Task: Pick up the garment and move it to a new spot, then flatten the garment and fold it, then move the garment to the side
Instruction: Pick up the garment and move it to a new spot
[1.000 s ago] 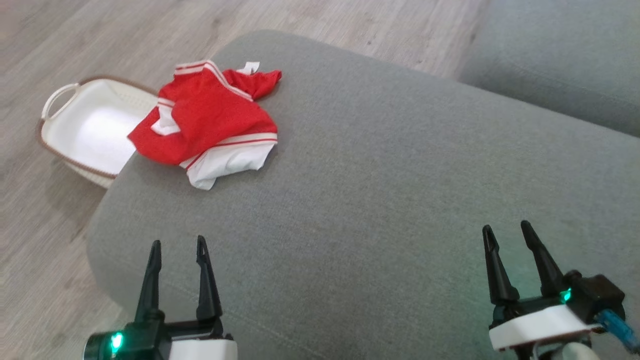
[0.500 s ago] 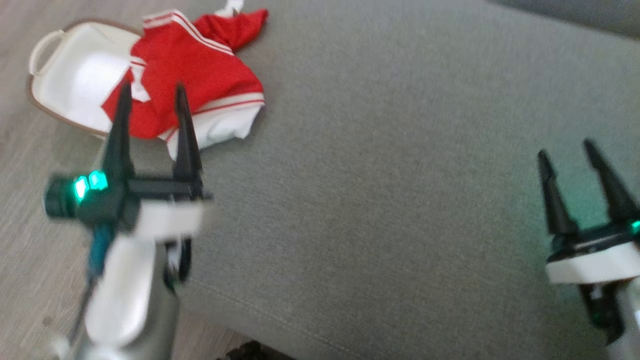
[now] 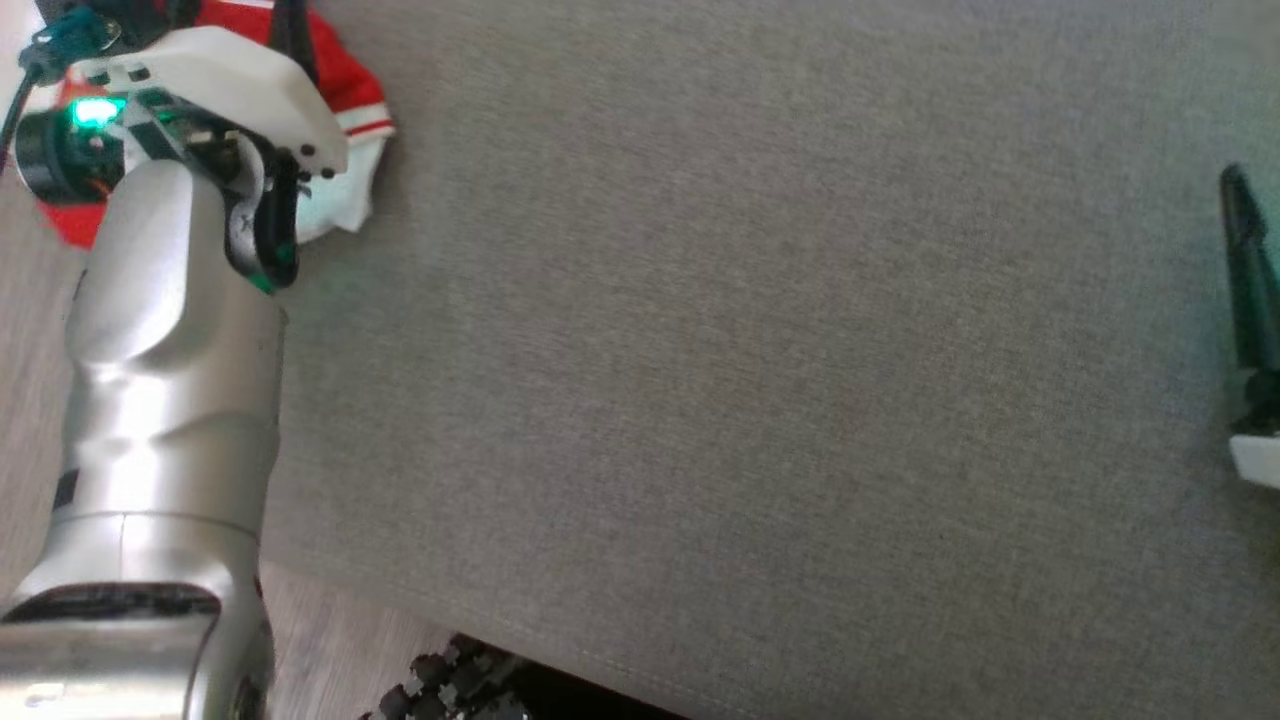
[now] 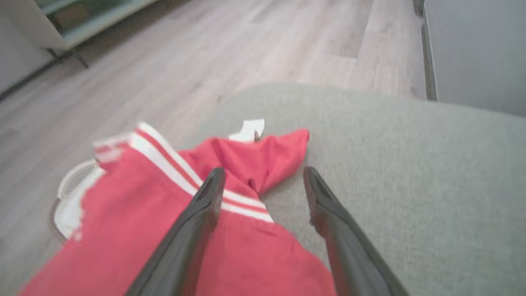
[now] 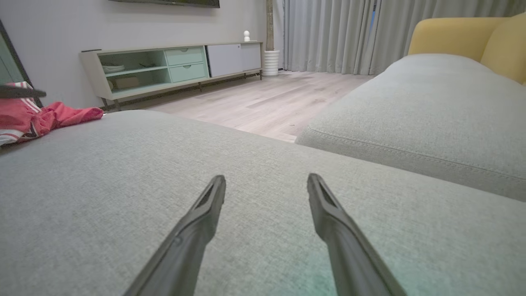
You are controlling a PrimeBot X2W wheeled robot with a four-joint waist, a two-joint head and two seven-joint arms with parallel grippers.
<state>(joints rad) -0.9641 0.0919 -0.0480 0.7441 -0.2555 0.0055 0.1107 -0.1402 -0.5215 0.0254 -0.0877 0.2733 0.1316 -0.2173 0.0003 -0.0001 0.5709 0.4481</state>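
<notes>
Grey sofa cushion (image 5: 102, 185) is seen carrying the garment (image 4: 123, 230), which is crumpled at the cushion's left edge. The left gripper (image 4: 264, 172) is poised just above the red cloth, jaws spread wide and empty. The right gripper (image 5: 266, 177) is positioned well apart over bare cushion, jaws likewise wide.

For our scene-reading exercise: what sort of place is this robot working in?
Most likely a home living room: grey sofa cushions, a low cabinet against the wall, and floor-length curtains.
</notes>
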